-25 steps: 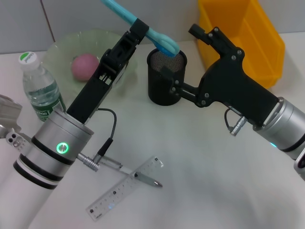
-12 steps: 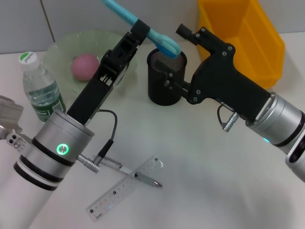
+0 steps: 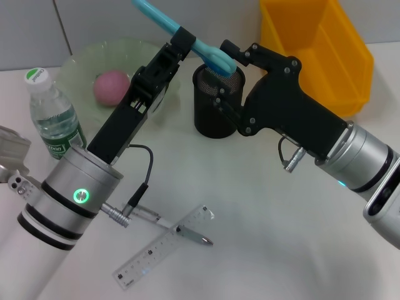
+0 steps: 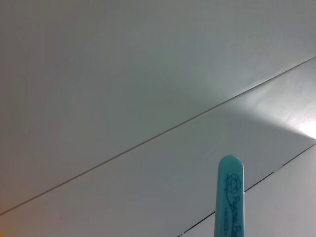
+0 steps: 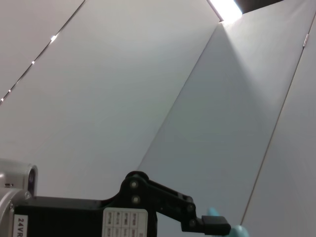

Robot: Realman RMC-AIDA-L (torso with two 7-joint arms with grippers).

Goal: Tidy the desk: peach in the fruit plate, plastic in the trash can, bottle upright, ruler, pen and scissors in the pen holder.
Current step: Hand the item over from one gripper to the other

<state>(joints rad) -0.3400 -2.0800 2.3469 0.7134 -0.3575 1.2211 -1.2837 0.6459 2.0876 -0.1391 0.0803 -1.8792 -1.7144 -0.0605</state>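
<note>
My left gripper (image 3: 183,39) is shut on the turquoise spoon (image 3: 211,54), held tilted with its lower end above the black mesh pen holder (image 3: 209,122). The spoon's end (image 4: 229,197) also shows in the left wrist view. My right gripper (image 3: 222,75) stands open in the air above the holder, by the spoon's lower end. The peach (image 3: 111,86) lies in the green fruit plate (image 3: 78,62). The bottle (image 3: 53,115) stands upright at the left. The clear ruler (image 3: 150,253) and the pen (image 3: 187,232) lie crossed near the front. The plastic is out of view.
A yellow trash can (image 3: 325,50) stands at the back right, behind my right arm. The right wrist view shows my left gripper (image 5: 207,224) from below against a pale wall.
My right gripper has moved left, closing in on the spoon's lower end. The left arm and spoon have stayed still.
</note>
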